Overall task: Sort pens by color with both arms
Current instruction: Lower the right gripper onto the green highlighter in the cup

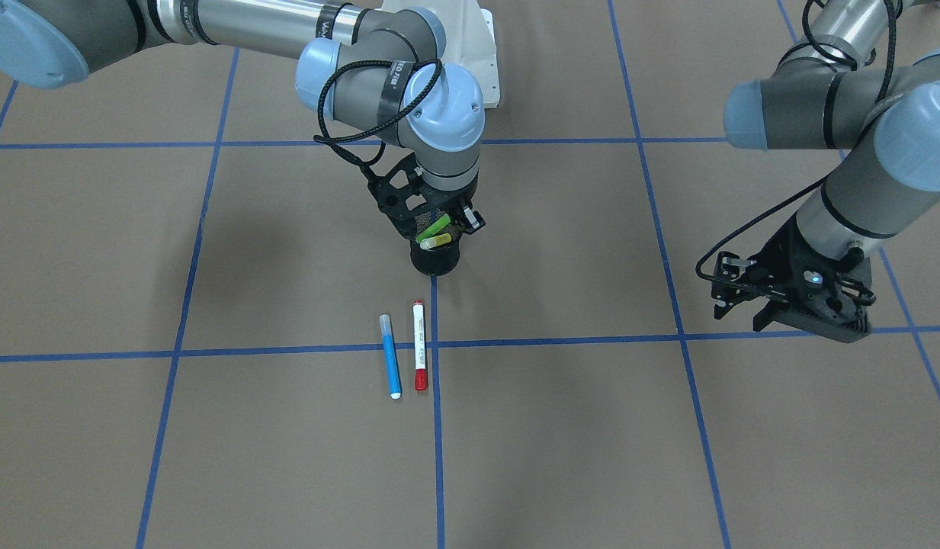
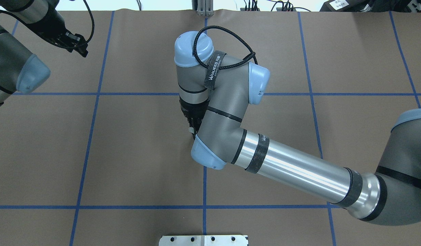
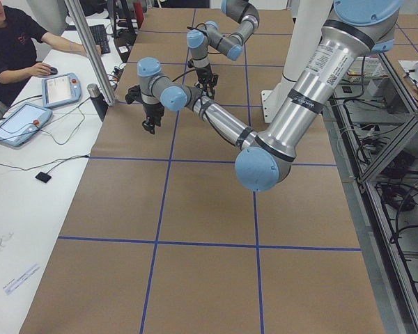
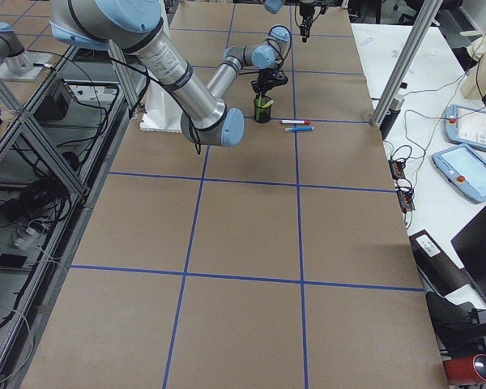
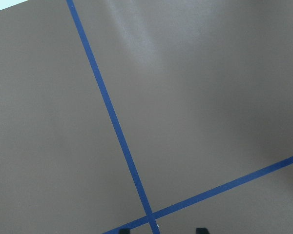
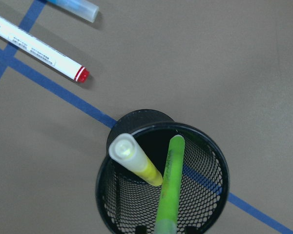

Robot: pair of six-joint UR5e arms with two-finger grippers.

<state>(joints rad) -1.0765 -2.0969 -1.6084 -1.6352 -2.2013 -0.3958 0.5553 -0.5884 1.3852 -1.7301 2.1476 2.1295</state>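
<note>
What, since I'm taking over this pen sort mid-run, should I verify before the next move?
1. Yellow pen and lime green pen stand inside the black mesh cup: ok.
2. Right gripper free of the lime green pen: cannot tell; its jaws sit either side of the pen's upper end.
3. Blue pen and red-capped pen lie unobstructed on the table: ok.
4. Left gripper empty, jaws open, far from the cup: ok.
</note>
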